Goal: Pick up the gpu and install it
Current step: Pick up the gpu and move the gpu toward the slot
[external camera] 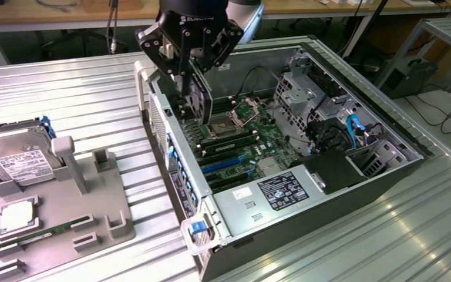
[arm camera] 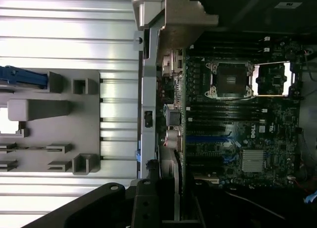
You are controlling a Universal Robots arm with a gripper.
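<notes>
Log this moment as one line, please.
gripper: shut on gpu | gpu: upright, over motherboard inside case | seated: cannot tell

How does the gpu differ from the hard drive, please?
The gpu stands on edge in the gripper over the open case; the hard drive stands on edge in the grey holder. The gpu is dark and thin; the hard drive is silvery with a white label. Both are computer parts.
</notes>
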